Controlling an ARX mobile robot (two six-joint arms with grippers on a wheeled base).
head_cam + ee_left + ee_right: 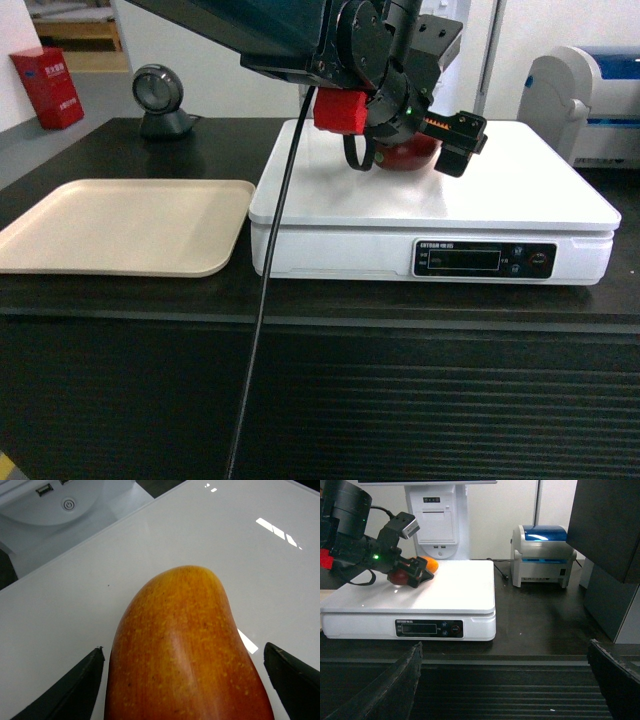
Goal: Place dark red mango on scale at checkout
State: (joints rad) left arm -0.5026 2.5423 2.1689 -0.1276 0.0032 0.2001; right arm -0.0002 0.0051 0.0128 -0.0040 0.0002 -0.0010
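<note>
The dark red mango (408, 157) lies on the white scale (520, 190) toward its back, its orange end (185, 630) pointing away from the left wrist camera. My left gripper (183, 648) straddles it and is open, with a strip of white platform showing between each finger and the skin. From the right wrist view the mango (399, 577) sits under that gripper (415, 572) near the middle of the scale's (460, 590) width. My right gripper (505, 680) hangs open and empty before the checkout's ribbed front (520, 690).
A beige tray (120, 225) lies left of the scale. A round scanner (160, 100) and a red box (48, 88) stand behind it. A blue-topped label printer (542, 555) and a dark cabinet (610, 555) stand right of the scale. A black cable (262, 310) hangs down in front.
</note>
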